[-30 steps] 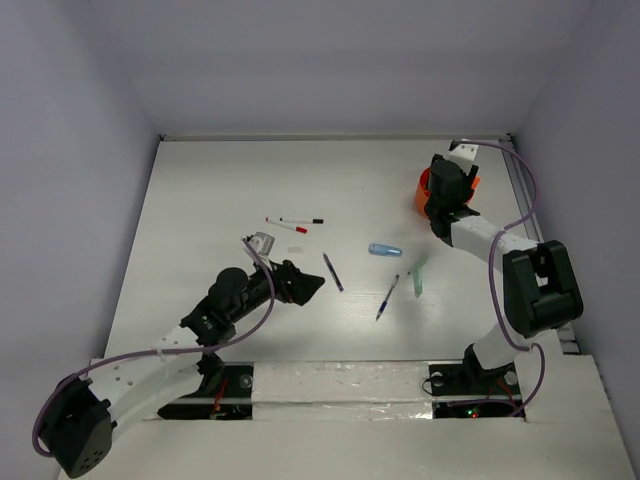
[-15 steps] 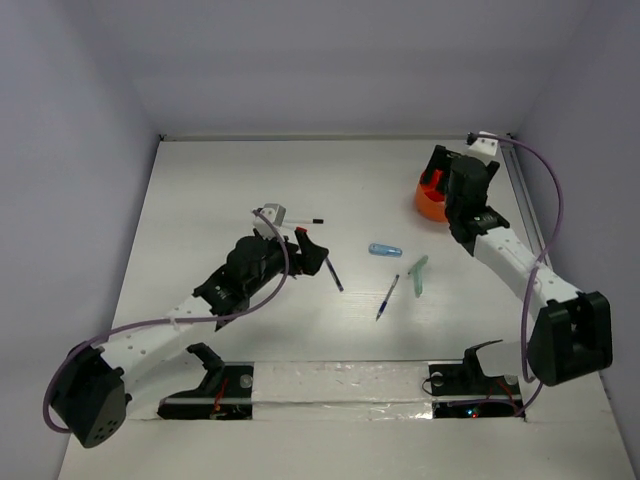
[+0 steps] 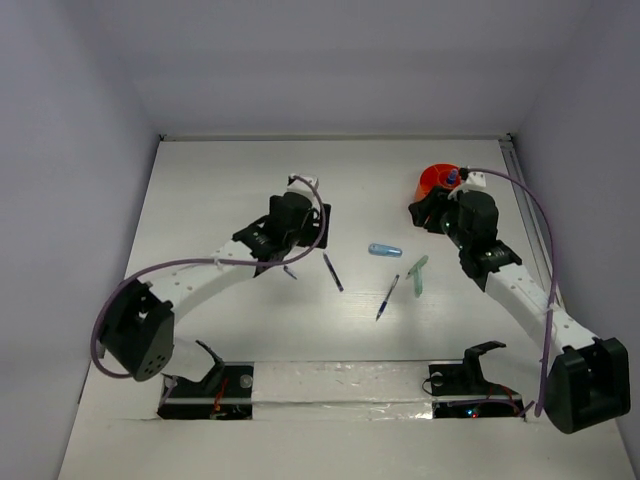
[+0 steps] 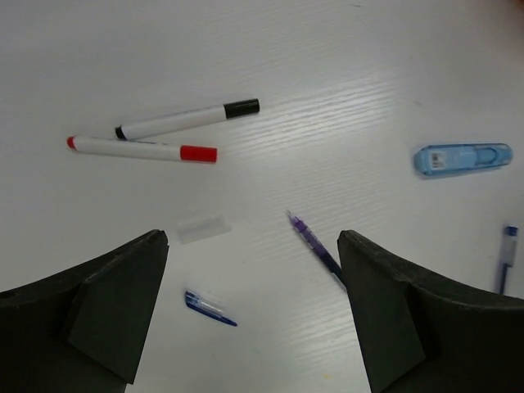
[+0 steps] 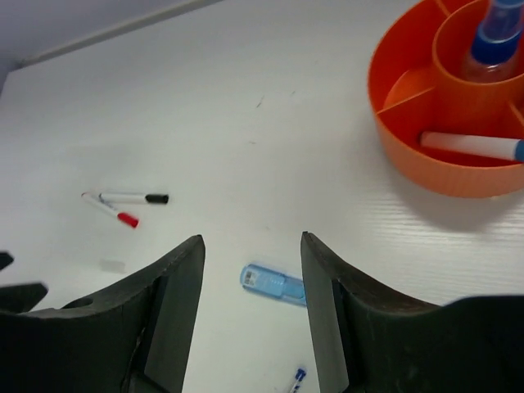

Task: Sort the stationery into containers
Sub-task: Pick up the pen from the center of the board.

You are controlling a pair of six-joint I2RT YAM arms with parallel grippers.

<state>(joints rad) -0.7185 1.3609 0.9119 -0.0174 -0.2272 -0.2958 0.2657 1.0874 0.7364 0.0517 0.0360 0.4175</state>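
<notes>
Two open, empty grippers: your left gripper (image 4: 254,274) gapes wide over the red-tipped marker (image 4: 143,149) and purple pen (image 4: 315,250). Your right gripper (image 5: 252,282) stands parted near the orange cup (image 5: 426,176), which holds a white pen (image 5: 471,147).

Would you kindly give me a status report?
Left fingers open, empty; right fingers open, empty. Orange cup holds two pieces; red-capped marker, black-capped marker loose on table. Nothing blocking.

A white table (image 3: 215,175) sits enclosed by pale walls (image 3: 330,60).
</notes>
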